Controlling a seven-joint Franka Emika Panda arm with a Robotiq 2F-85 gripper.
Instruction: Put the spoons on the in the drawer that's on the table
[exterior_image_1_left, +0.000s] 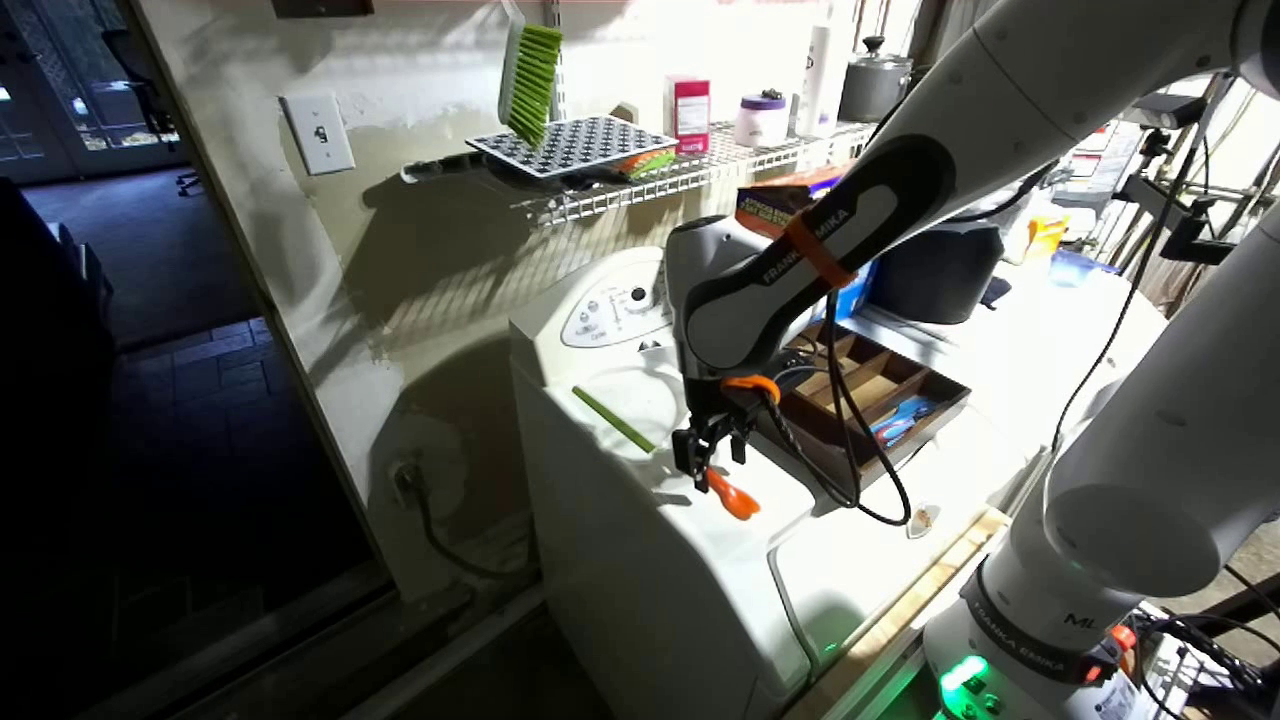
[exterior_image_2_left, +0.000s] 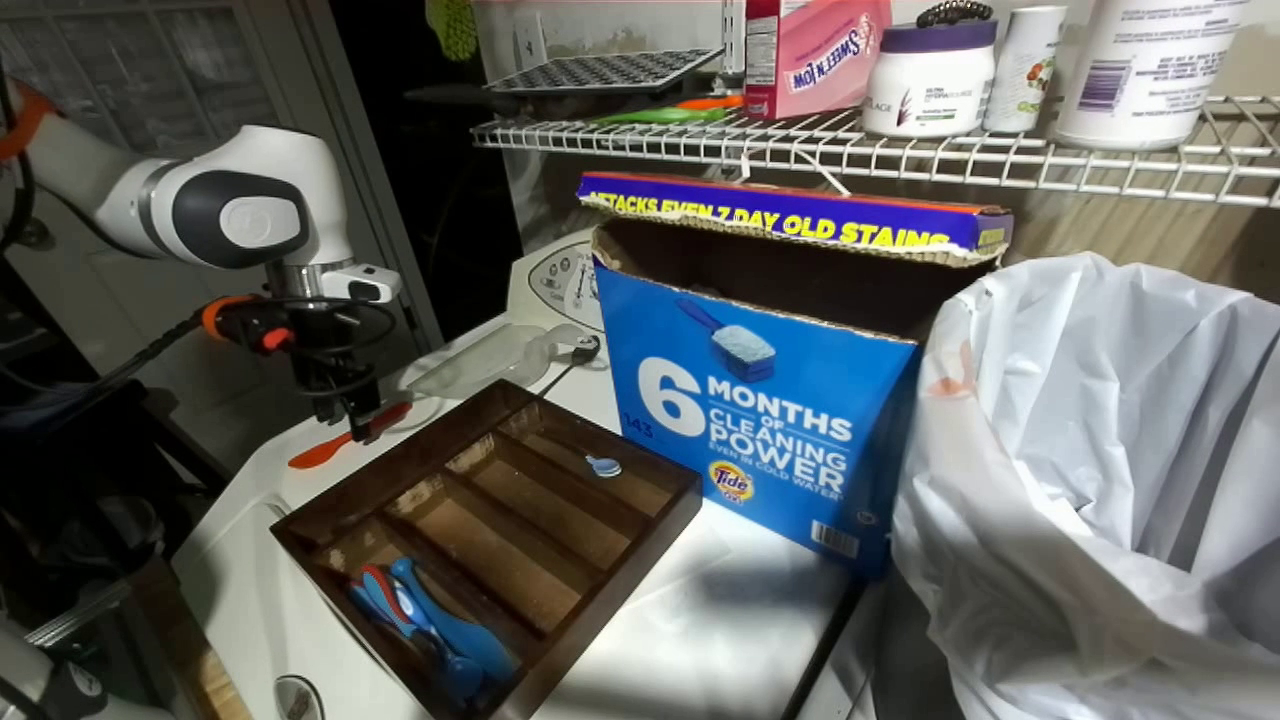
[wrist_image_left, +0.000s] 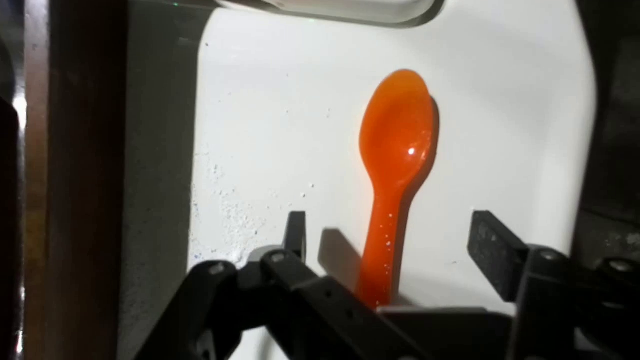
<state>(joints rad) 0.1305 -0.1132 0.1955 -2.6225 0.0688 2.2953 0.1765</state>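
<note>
Under the gripper, and reaching out toward twelve o'clock in the wrist view: an orange spoon, flat on the white table. Long axis nearly from six to twelve, with bowl leaning slightly toward one, and with lower end of the handle lost behind the gripper's own parts. Holding nothing at this moment: fingers wide apart, at nine and at three o'clock of the handle, with no contact to be seen on either side; by appearance, a little more room at three. In my judgement, decisive for the coming move: a closing line almost square across this axis, therefore probably suitable for pinching the thin handle without turning of the wrist. Not possible to tell from these views: exact height of the tips over the table. With one arm only, no nearer one to choose. After a firm grasp, likely to be carried into the drawer, at four o'clock from the gripper in an exterior view, with blue utensils in its seven o'clock compartment.
</note>
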